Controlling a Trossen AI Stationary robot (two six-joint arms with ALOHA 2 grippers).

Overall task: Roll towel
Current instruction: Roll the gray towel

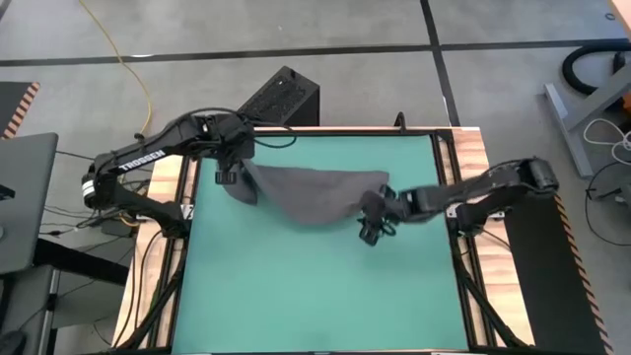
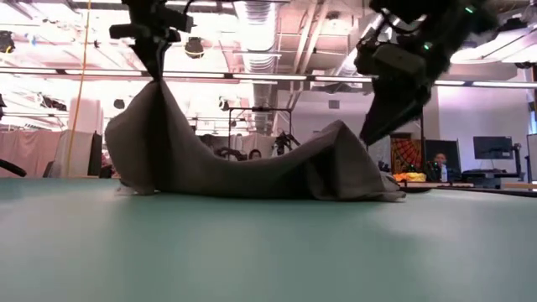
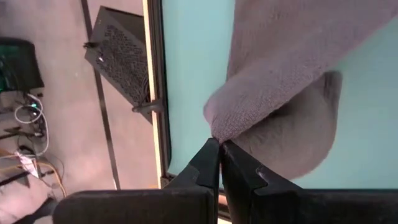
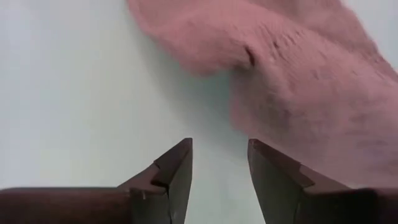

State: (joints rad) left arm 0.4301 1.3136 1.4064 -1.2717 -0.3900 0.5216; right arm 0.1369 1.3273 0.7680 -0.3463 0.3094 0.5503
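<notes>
I see the towel (image 1: 315,197) on the green mat (image 1: 315,296), in the far half of the mat, stretched crosswise between the two arms. It is not flat: the low view shows it as a sagging ridge, peaked at one end, dipping in the middle, and rising to a lower hump at the other end before it drops to the mat.

Left gripper (image 1: 229,170): it stands over the towel's left end, near the mat's left edge. In the left wrist view its fingers (image 3: 211,165) are pressed together with a corner of the towel (image 3: 273,93) pinched at their tips. In the low view that corner hangs from the gripper (image 2: 156,74), pulled up into the tall peak, while the cloth below it reaches the mat. I record this gripper as clamped on the towel.

Right gripper (image 1: 373,229): it sits at the towel's right end, just beside the cloth's near edge. In the right wrist view its fingers (image 4: 177,165) stand apart with bare mat showing between them; the towel (image 4: 298,81) lies just beyond the tips, and I see nothing held. In the low view this arm (image 2: 403,67) slopes down toward the lower hump of the towel (image 2: 252,159); I cannot tell from there whether it touches the cloth.

The towel shows folds but no roll.
</notes>
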